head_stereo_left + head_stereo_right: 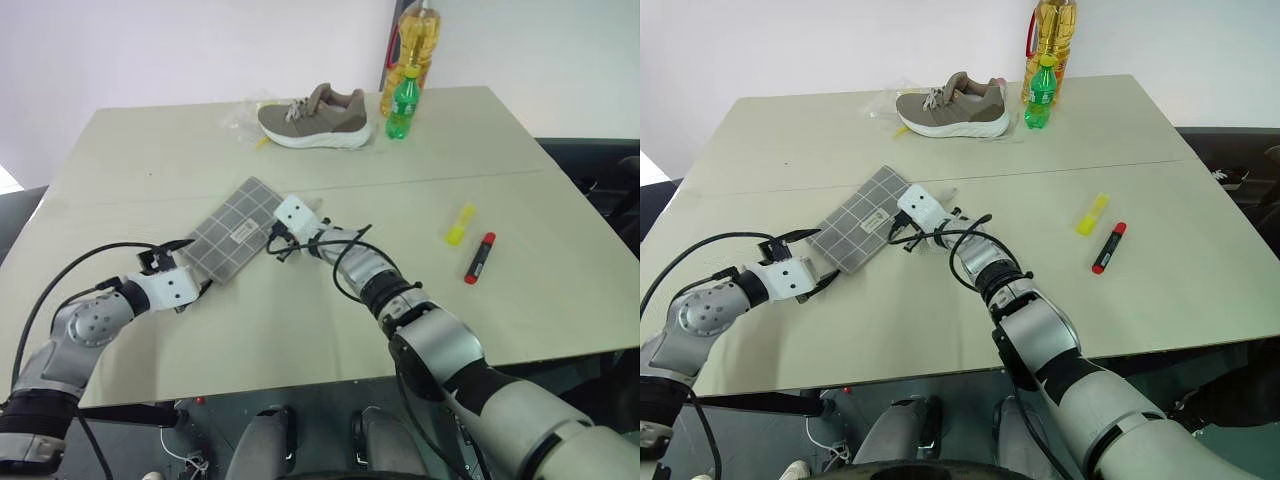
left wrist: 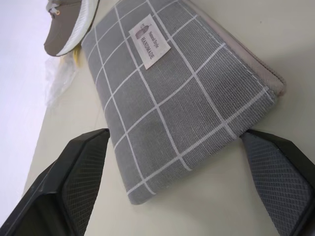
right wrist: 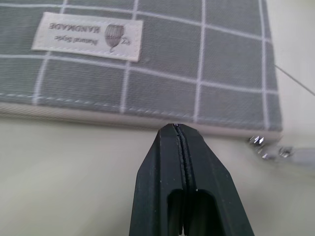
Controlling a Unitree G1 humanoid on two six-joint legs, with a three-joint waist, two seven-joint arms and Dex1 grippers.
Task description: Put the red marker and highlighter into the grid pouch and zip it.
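Pale tabletop (image 1: 300, 330) runs back to a white wall, with a sneaker (image 1: 315, 117) and two bottles (image 1: 408, 75) at about 12 o'clock. Near centre lies the grid pouch (image 1: 232, 229), flat and zipped, its metal pull (image 3: 268, 147) at one end. Left gripper (image 2: 177, 189) stands with fingers spread wide around the pouch's near corner, at roughly 7 o'clock of it; right gripper (image 3: 181, 147) has its fingers pressed together, tip just beside the zipper edge and holding nothing. Well off at 3 o'clock lie the highlighter (image 1: 460, 223) and red marker (image 1: 480, 257) — both untouched. Risk, as I judge it: the right tip may nudge the light pouch sideways, so the left fingers close on a mere corner that slips free — and the zipper won't open against an unpinned pouch.
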